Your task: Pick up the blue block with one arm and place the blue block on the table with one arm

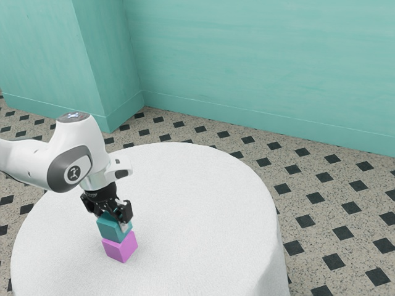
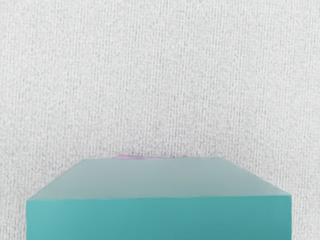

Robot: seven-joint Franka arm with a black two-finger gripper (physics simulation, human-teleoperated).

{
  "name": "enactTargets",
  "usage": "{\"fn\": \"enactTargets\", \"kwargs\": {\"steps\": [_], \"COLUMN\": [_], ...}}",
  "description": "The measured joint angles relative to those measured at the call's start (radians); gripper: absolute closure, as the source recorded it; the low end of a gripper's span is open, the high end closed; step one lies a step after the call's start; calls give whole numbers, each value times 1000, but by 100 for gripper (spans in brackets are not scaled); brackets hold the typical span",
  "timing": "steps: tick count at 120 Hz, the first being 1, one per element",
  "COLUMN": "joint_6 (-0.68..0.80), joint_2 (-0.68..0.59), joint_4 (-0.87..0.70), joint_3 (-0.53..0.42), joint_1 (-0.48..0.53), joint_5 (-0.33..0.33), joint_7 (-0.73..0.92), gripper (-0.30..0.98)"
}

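Observation:
My gripper (image 1: 117,219) is down over the blue block (image 1: 112,229), a teal cube, and is shut on it. One light fingertip lies against the block's side toward the exterior view's right; the other side is hidden. The blue block sits directly above a pink block (image 1: 120,248), slightly offset from it. Whether they touch I cannot tell. In the wrist view the blue block (image 2: 160,217) looms large just under the hand, with a thin sliver of the pink block (image 2: 131,157) past its edge.
A round table (image 1: 203,203) with a white cloth carries the pink block near the exterior view's lower left. Its curved edge drops off toward the exterior view's right. Teal walls (image 1: 259,55) and a patterned floor (image 1: 333,209) lie beyond it.

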Motion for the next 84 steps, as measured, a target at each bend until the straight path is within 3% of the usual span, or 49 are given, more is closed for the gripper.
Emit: {"fn": "enactTargets", "kwargs": {"steps": [34, 46, 56, 69, 84], "joint_6": [2, -1, -10, -43, -62], "joint_2": [-10, 14, 120, 355, 529], "joint_4": [5, 78, 215, 470, 610], "joint_3": [-1, -11, -31, -42, -51], "joint_1": [0, 1, 0, -7, -12], "joint_5": [5, 9, 11, 12, 9], "joint_7": [-14, -15, -13, -2, 12], "gripper": [29, 30, 30, 30, 30]}}
